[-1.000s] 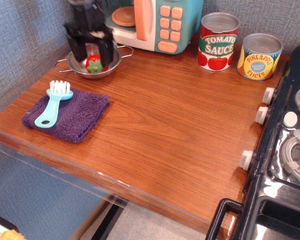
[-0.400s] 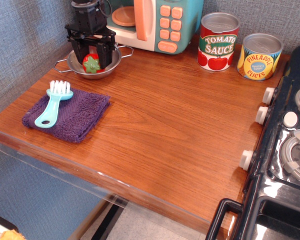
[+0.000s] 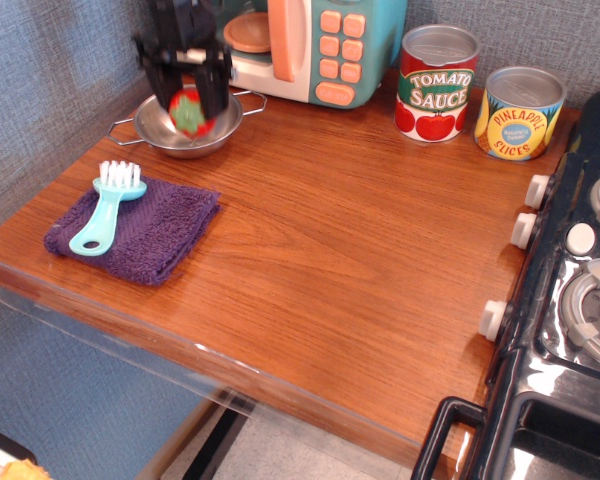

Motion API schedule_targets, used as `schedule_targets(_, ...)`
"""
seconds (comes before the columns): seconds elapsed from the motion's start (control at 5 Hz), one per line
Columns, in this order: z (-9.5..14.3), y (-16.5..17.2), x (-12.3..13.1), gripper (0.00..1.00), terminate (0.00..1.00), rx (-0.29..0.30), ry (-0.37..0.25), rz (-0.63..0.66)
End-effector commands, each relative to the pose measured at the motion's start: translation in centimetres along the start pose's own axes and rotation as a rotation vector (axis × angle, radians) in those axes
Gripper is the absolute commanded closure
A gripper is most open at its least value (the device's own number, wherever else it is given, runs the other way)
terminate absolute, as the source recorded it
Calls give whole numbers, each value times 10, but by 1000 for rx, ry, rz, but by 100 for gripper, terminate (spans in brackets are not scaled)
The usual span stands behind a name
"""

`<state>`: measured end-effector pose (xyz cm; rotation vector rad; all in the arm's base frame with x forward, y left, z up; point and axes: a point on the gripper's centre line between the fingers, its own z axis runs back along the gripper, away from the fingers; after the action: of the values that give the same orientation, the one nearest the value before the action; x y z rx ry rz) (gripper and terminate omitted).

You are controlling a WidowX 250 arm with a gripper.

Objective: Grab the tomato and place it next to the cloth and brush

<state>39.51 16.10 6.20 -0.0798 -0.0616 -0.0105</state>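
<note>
At the back-left corner of the wooden countertop (image 3: 360, 240), the gripper (image 3: 187, 98) is clenching the tomato (image 3: 188, 111) between its black fingers (image 3: 216, 88), holding it just above the small metal bowl (image 3: 155, 128). The teal brush (image 3: 107, 208) is lying on the purple cloth (image 3: 150, 235) near the front-left edge, well apart from the tomato.

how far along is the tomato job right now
Done: the pincer is shut on the tomato, which looks lifted clear of the metal bowl. In hand: the carry, at its very start above the bowl. Left: moving it to the cloth and brush, and setting it down beside them.
</note>
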Motion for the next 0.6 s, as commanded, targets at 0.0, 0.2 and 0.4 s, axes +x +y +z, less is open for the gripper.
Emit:
schedule_targets(0.0,62,-52,-57,100,0,16,-82,-170)
schedule_targets(0.2,35,-66,-92,100,0,27,-34,-176)
schedule_targets(0.4,7,-80,-111,100,0,56,-16,-175)
